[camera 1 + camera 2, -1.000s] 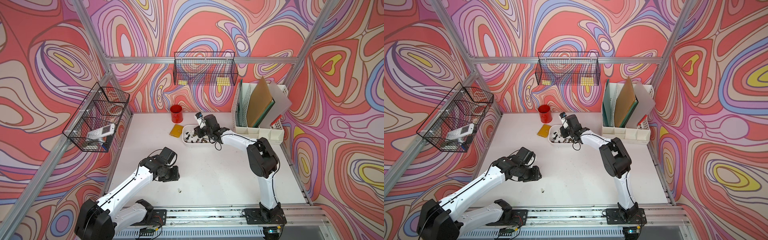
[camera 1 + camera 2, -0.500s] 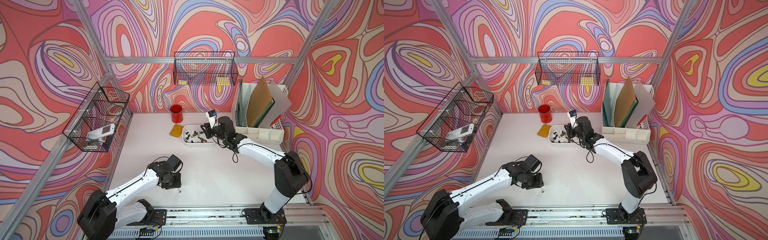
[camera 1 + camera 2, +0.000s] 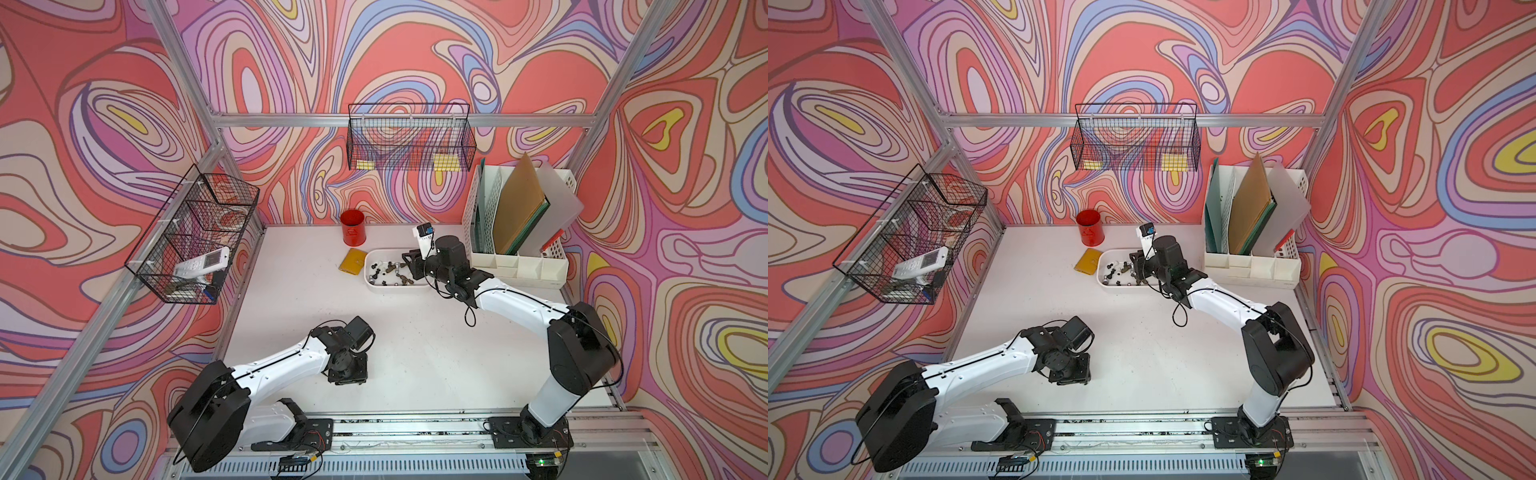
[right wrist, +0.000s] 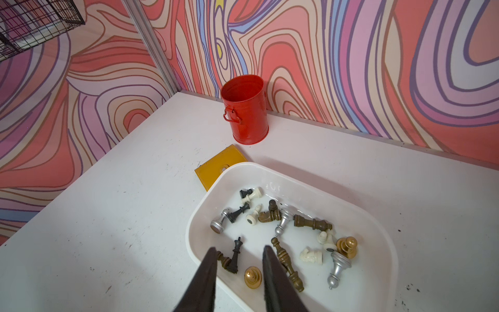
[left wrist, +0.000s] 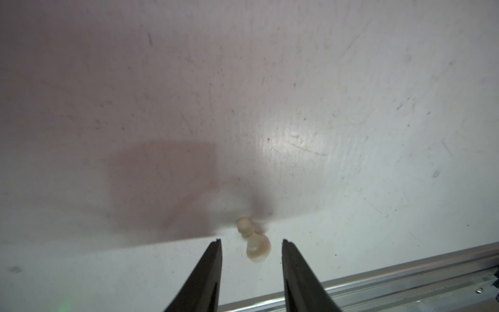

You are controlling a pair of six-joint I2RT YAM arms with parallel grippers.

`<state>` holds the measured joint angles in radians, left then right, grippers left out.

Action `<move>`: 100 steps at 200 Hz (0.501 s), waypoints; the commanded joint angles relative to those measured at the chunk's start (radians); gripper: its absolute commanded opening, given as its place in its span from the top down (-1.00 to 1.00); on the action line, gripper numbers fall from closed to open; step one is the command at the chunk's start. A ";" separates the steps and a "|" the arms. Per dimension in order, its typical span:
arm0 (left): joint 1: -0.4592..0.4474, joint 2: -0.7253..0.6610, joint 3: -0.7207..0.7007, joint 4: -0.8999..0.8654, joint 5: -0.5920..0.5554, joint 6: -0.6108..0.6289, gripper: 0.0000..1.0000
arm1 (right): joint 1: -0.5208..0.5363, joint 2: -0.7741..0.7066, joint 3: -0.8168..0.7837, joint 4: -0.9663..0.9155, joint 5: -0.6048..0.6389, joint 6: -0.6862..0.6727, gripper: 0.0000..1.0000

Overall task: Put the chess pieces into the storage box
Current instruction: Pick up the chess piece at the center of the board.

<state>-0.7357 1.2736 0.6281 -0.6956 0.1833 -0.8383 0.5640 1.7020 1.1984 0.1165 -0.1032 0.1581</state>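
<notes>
A cream chess piece (image 5: 258,247) lies on the white table near the front rail. It rests between the fingertips of my left gripper (image 5: 251,240), which is open and not touching it. In both top views the left gripper (image 3: 347,370) points down and hides that piece. The storage box (image 4: 297,178) is a shallow white tub at the back of the table (image 3: 397,289). Several chess pieces (image 4: 283,216) lie in it: bronze, black, silver and cream. My right gripper (image 4: 239,250) hangs open and empty over the box's near corner (image 3: 409,266).
A red cup (image 3: 353,227) stands behind the box, and a yellow pouch (image 3: 353,262) lies against the box's left side. A white file organiser (image 3: 515,224) stands at the back right. Wire baskets (image 3: 409,137) hang on the walls. A metal rail (image 5: 405,267) edges the table front.
My left gripper has moved toward the table's front and come down around the cream piece, its jaws narrowing slightly. My right arm has drawn back to the right across the box.
</notes>
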 commanded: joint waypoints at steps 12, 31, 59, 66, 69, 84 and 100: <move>-0.017 0.044 -0.002 -0.001 -0.006 0.015 0.19 | 0.001 -0.013 0.022 -0.028 0.002 -0.003 0.38; -0.022 0.060 -0.007 0.003 -0.018 0.019 0.20 | 0.001 -0.010 0.023 -0.030 0.000 -0.002 0.38; -0.034 0.085 -0.010 0.010 -0.025 0.026 0.24 | 0.001 -0.013 0.010 -0.021 0.004 0.004 0.38; -0.037 0.089 -0.009 0.013 -0.030 0.027 0.26 | 0.001 -0.015 0.008 -0.021 0.005 0.005 0.38; -0.037 0.092 -0.008 0.013 -0.032 0.027 0.27 | 0.001 -0.015 0.008 -0.021 0.004 0.005 0.38; -0.042 0.104 -0.011 0.015 -0.035 0.030 0.32 | 0.001 -0.018 0.004 -0.020 0.002 0.006 0.38; -0.050 0.114 -0.013 0.010 -0.039 0.028 0.38 | 0.001 -0.015 0.007 -0.024 0.005 0.005 0.39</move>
<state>-0.7696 1.3434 0.6373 -0.6937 0.1612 -0.8265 0.5640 1.7020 1.1992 0.0975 -0.1024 0.1585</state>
